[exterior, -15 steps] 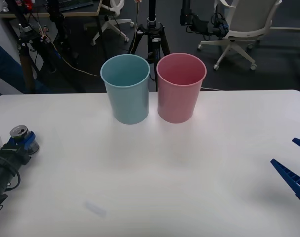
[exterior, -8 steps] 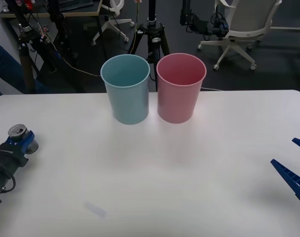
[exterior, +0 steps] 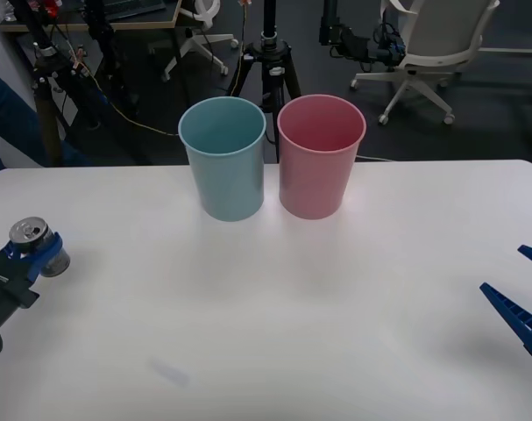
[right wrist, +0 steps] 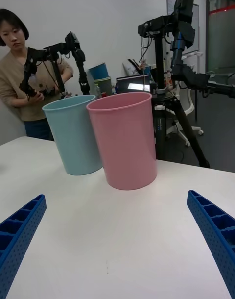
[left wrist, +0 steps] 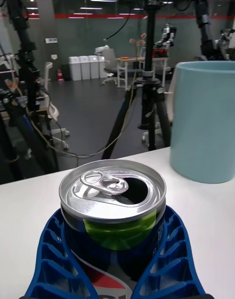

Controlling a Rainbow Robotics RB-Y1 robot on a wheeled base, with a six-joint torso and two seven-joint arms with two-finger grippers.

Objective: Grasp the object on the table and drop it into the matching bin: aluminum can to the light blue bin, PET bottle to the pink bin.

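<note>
The aluminum can (exterior: 31, 235) is held upright in the air above the far left edge of the counter (exterior: 274, 307), clasped between the blue ribbed fingers (left wrist: 169, 260) of the left tool (exterior: 36, 253), which curve around its lower body on both sides; its silver top (left wrist: 112, 188) with the pull tab rises above them, the mouth open. The left arm reaches in from the left edge of the front view, its tool raised above the counter. The right tool (exterior: 521, 303) sits at the right edge near the counter's near side, well apart from the can, its two fingers (right wrist: 215, 230) spread wide with nothing between them. There is one can and two bins: the light blue bin (exterior: 223, 158) on the left and the pink bin (exterior: 321, 156) just beside it on the right, both upright at the far middle of the counter.
</note>
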